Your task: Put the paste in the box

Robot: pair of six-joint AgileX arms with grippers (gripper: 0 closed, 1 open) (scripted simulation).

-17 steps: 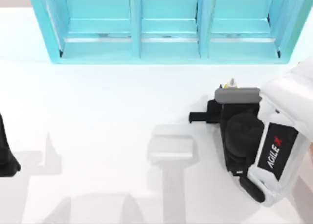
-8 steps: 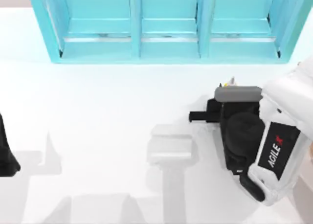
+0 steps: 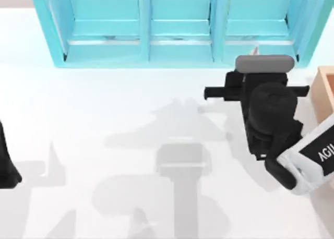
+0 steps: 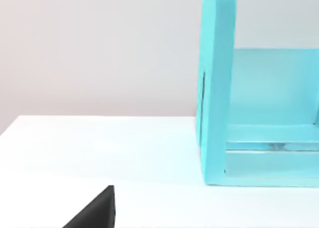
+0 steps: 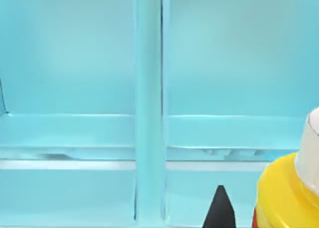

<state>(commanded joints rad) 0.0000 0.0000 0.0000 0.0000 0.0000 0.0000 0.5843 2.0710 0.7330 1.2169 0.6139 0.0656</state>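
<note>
The paste (image 5: 286,193) is mostly hidden from us: the right wrist view cuts it off at the frame edge, showing a yellow shoulder, a white nozzle base and a sliver of red label, while from above we see just a white tip (image 3: 253,51) poking past the grey housing of our right arm. It sits at the right end effector (image 3: 255,59), in front of the shelf's (image 3: 177,51) right compartment, above the worktop (image 3: 104,119). A black fingertip (image 5: 220,208) stands just beside the bottle in the wrist view; we take the end effector to be holding the paste, though the contact itself is covered. The box (image 3: 322,90) shows as a tan corner at the right edge, partly behind the arm. The worktop is plain white with grey shadows; behind it is a pale wall (image 4: 99,49). Our left end effector (image 3: 6,168) is parked at the left edge, and we cannot tell its state. The left wrist view shows the shelf's end wall (image 4: 215,88), which the top view shows from above.
</note>
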